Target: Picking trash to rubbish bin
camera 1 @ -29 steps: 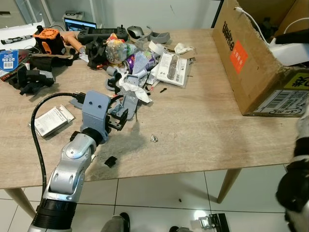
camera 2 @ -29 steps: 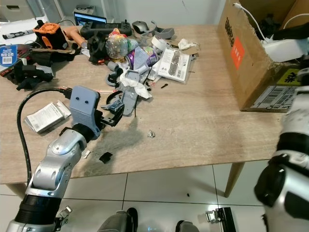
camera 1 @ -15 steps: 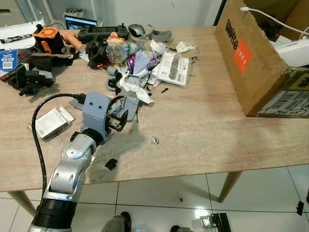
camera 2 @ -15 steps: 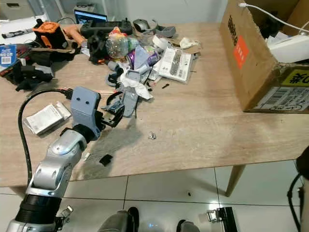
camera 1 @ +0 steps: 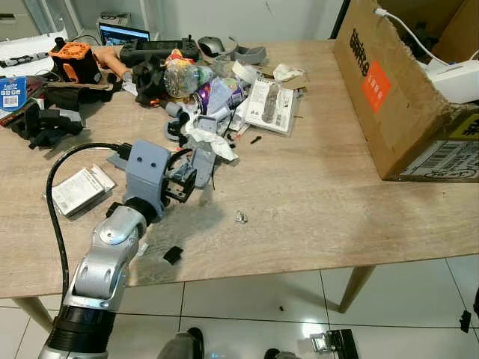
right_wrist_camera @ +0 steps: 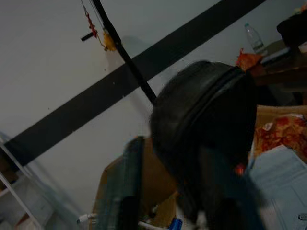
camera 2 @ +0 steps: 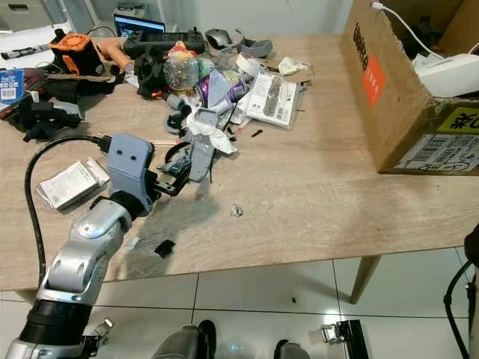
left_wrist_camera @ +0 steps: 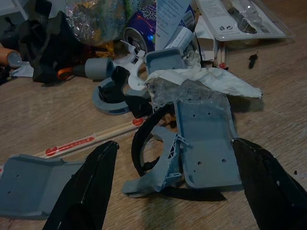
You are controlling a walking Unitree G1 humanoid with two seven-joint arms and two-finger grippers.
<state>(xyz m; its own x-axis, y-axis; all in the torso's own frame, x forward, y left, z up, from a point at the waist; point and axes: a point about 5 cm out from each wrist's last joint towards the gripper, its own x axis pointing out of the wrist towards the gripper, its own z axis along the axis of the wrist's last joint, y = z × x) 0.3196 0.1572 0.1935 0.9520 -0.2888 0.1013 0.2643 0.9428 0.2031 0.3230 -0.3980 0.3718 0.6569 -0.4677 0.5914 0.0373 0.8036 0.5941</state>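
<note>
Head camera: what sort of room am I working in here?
Probably a home workshop or hobby room: a wooden table over white floor tiles, littered with a laptop, an orange tool and a big cardboard box. The left claw hangs open over the clutter.

This looks like a workshop or lab: a wooden table point(camera 1: 314, 187) strewn with grey printed parts point(camera 1: 200, 161), a cardboard box point(camera 1: 397, 97), a laptop point(camera 1: 123, 34), white tiled floor point(camera 1: 247, 299).

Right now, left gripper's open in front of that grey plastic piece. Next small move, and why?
Probably ease the left gripper forward a little, then close. Its fingers stand wide open, either side of the grey plastic bracket, not yet touching it. The crumpled white tissue lies over the bracket's far end, so gripping the near end looks cleanest.
</note>
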